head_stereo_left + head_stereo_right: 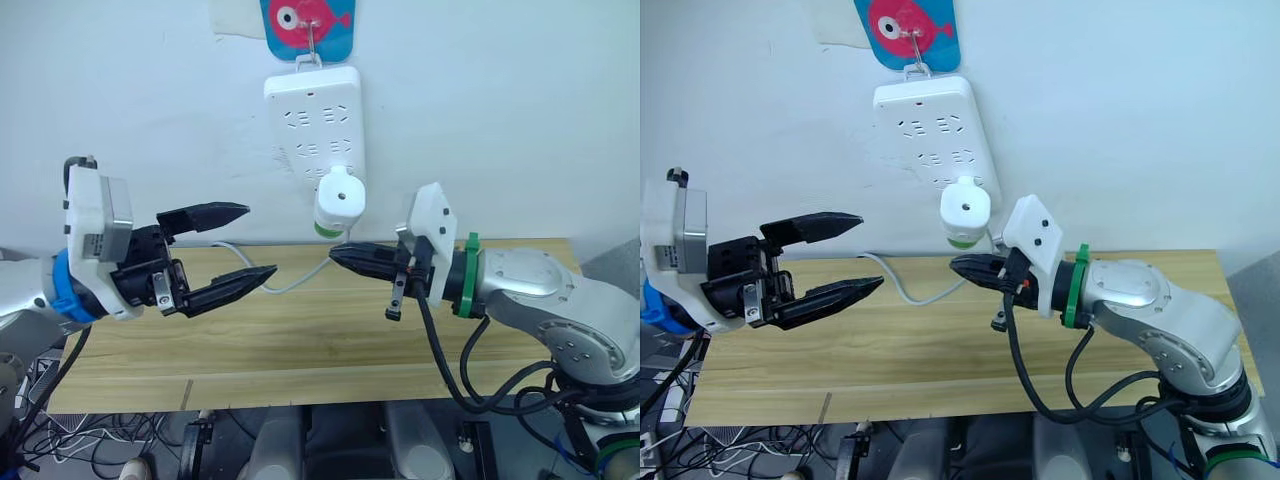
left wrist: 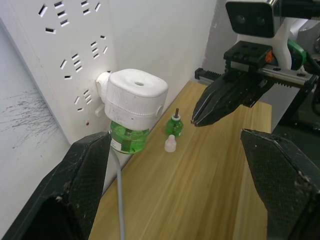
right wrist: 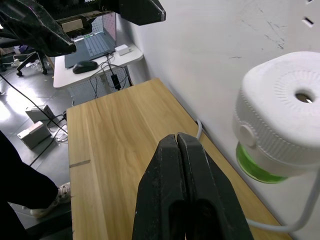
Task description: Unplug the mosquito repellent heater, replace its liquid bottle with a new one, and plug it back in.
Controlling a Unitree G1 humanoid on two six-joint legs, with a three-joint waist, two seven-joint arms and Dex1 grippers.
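Note:
The white mosquito repellent heater (image 1: 339, 196) is plugged into the low end of a white power strip (image 1: 311, 110) hanging on the wall, and a green bottle (image 2: 128, 138) is screwed in beneath it. A small green liquid bottle (image 2: 174, 125) with a wick stands on the table by the wall, a white cap (image 2: 170, 144) beside it. My left gripper (image 1: 260, 240) is open and empty, left of the heater, its fingers (image 2: 82, 185) framing it from a distance. My right gripper (image 1: 336, 254) is shut on nothing, its tip just below the heater (image 3: 282, 120).
A wooden table (image 1: 300, 340) runs along the white wall. The strip's white cable (image 1: 292, 284) trails over the table's back edge. A fish-shaped hook (image 1: 308, 20) holds the strip. A desk with a laptop (image 3: 95, 47) stands beyond the table's end.

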